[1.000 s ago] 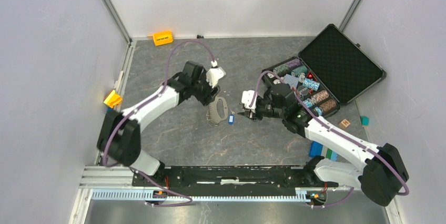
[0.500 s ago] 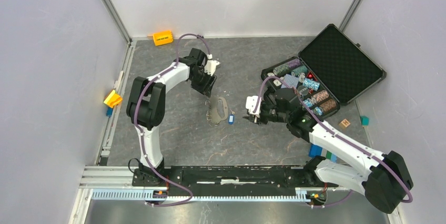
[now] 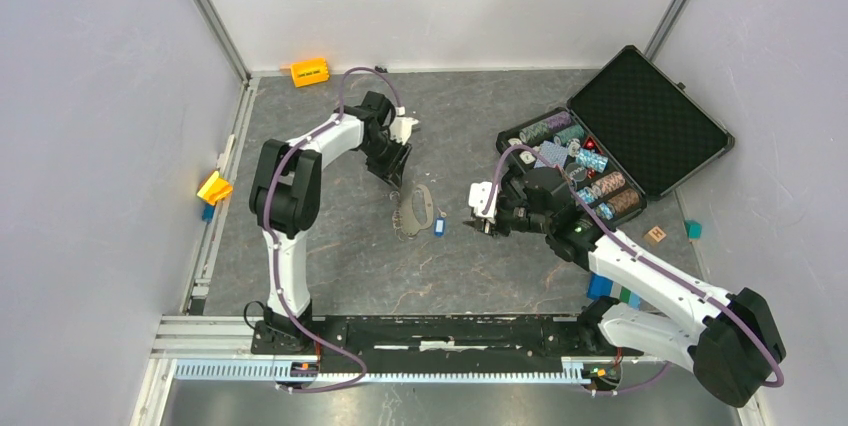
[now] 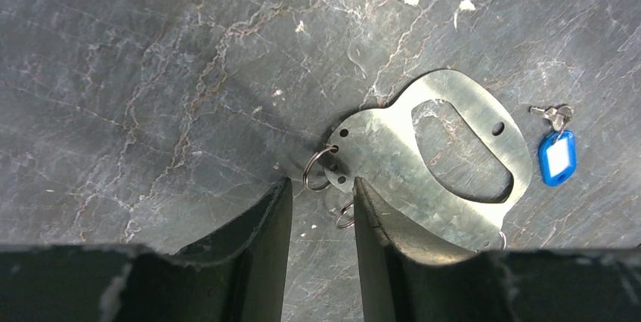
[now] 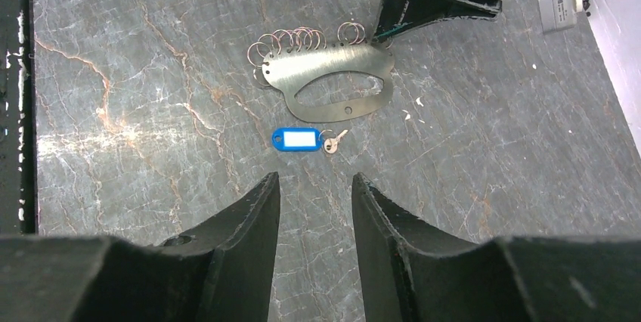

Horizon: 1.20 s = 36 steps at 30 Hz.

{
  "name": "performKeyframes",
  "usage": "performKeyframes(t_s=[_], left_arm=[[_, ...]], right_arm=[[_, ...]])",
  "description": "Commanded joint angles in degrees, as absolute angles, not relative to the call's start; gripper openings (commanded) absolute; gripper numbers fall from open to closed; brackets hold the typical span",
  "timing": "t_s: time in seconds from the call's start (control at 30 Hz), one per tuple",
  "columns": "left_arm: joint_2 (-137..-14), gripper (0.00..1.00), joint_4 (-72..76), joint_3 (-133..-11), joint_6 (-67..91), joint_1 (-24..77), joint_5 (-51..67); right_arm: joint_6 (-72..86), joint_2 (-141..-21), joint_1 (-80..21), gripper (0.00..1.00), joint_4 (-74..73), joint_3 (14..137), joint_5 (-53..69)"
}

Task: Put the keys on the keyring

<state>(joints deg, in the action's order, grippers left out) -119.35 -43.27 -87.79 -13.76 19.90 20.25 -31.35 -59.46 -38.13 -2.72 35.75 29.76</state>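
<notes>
Barely started - yet to lift the blue-tagged key [image 5: 302,140] lying loose beside the ringed metal plate [image 5: 332,61] and thread it - with left gripper [image 4: 321,184] and right gripper [image 5: 314,180] both parted, empty.

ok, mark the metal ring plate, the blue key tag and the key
metal ring plate [image 4: 382,152]: left wrist view, solid face left of the cutout
blue key tag [image 5: 296,139]: right wrist view, white label centre
key [image 5: 332,142]: right wrist view, its middle
</notes>
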Motion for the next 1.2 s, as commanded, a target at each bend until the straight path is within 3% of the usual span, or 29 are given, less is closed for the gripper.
performKeyframes(t_s=[0.0, 0.4, 0.83, 1.17], left_arm=[[-121.11, 0.41, -44.82, -91.35, -11.61, 18.69, 23.91], [-122.17, 0.28, -45.09, -91.60, -10.46, 17.58, 28.04], [-123.70, 0.21, -45.09, -92.58, -9.83, 17.23, 28.83], [-124.20, 0.35, -45.09, -93.69, -9.32, 16.87, 29.11]], right_arm=[[-31.39, -58.36, -37.79, 0.45, -2.04, 35.33, 30.94], [-31.74, -58.78, -37.36, 0.45, -2.10, 35.08, 31.38], [-31.82, -59.10, -37.09, 0.45, -2.20, 34.98, 32.00], [-32.08, -59.36, -36.91, 0.45, -2.49, 34.98, 32.61]])
